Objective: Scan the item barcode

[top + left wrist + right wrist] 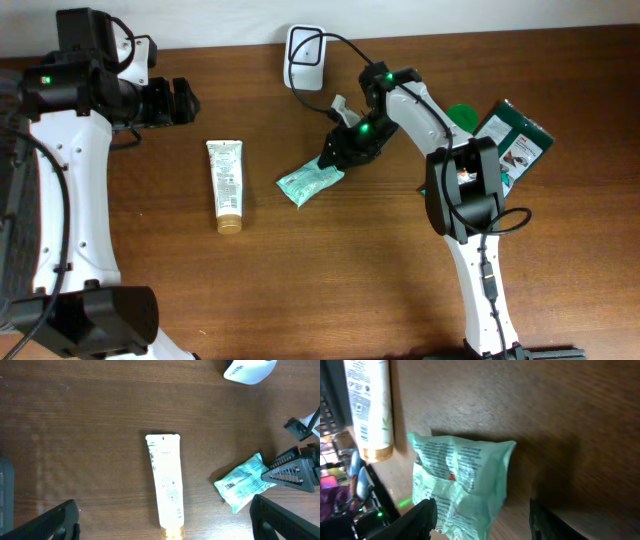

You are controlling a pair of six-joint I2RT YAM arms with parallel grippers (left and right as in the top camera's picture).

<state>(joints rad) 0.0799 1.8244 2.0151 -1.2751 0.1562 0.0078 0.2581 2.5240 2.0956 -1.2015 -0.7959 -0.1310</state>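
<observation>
Black fingers [422, 519] of our right gripper [333, 157] fill the bottom of the wrist view. They stand parted with nothing pinched, and the pale green packet [462, 485] lies just ahead of them, its near end reaching in beside one finger. We find the packet flat on the wooden table [300, 280], between the white tube [225, 185] and the right arm, some way from the white scanner [305, 55] at the table's back edge. We judge it light, soft and crinkly, a film pouch that will buckle and slide rather than lift cleanly. We would therefore take it by the crimped end nearest the gripper, pinching the thin seal. That leaves the barcode [228, 485], printed toward the far end, uncovered for the scanner. Our left gripper [186, 101] hangs wide open and empty, well apart from the packet.
</observation>
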